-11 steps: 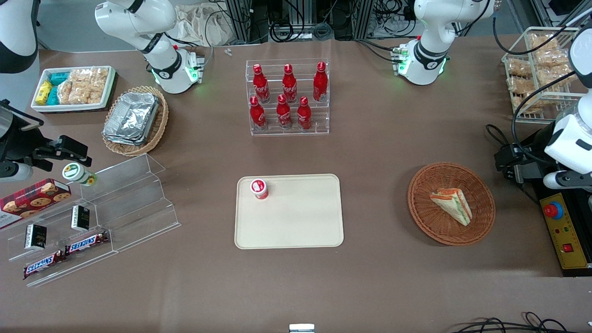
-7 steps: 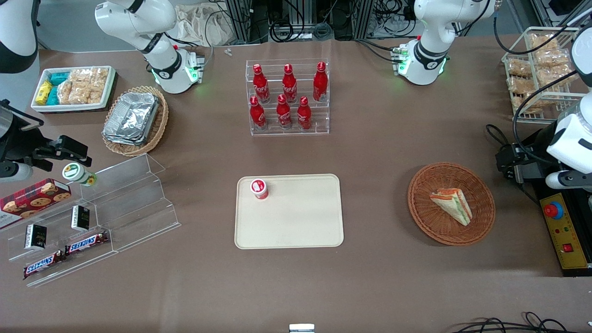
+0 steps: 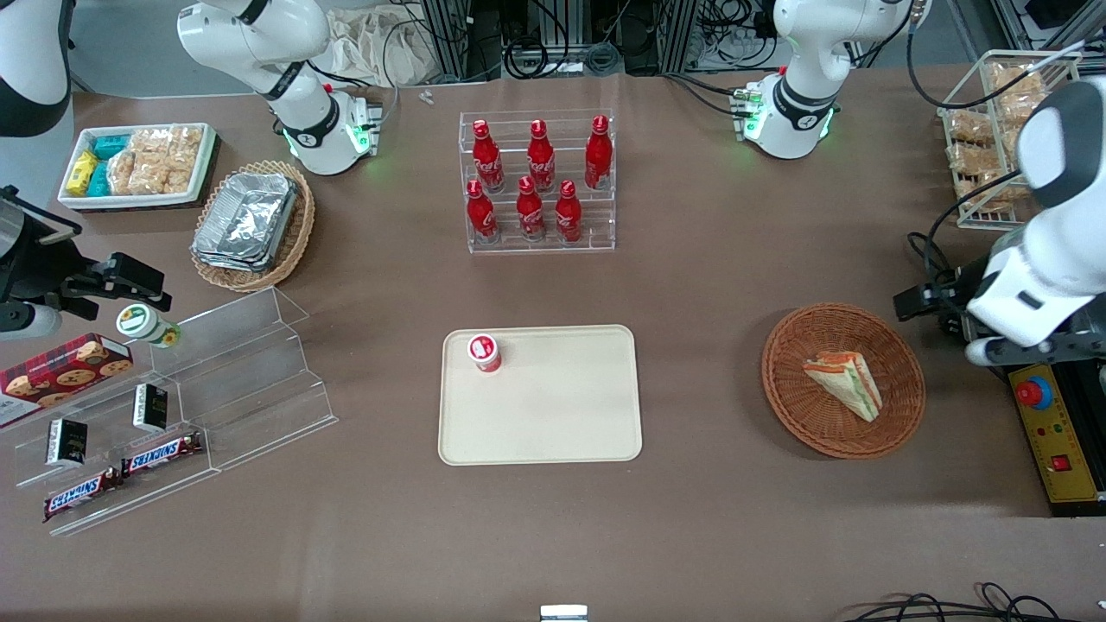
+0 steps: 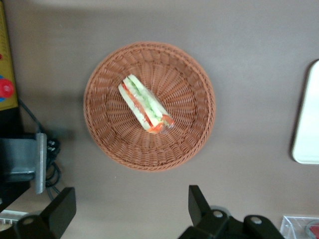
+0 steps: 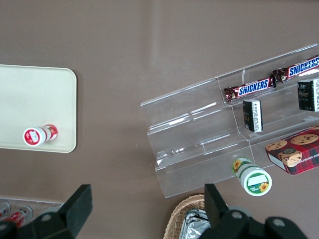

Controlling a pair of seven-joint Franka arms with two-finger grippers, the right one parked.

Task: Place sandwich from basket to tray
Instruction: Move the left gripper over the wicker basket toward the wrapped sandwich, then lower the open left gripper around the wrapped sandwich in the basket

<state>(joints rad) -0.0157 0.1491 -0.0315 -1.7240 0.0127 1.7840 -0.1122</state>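
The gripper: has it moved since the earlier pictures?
Yes. The gripper has come closer to the basket, open, with the sandwich lying untouched.

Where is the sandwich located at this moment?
The sandwich lies inside the round basket, toward the working arm's end of the table; the open gripper hangs beside the basket's rim, not touching it.

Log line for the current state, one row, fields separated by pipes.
phase: approach | gripper: jaws open, empty, above table beside basket | sandwich: in basket, untouched | tray: holds one small red-and-white cup
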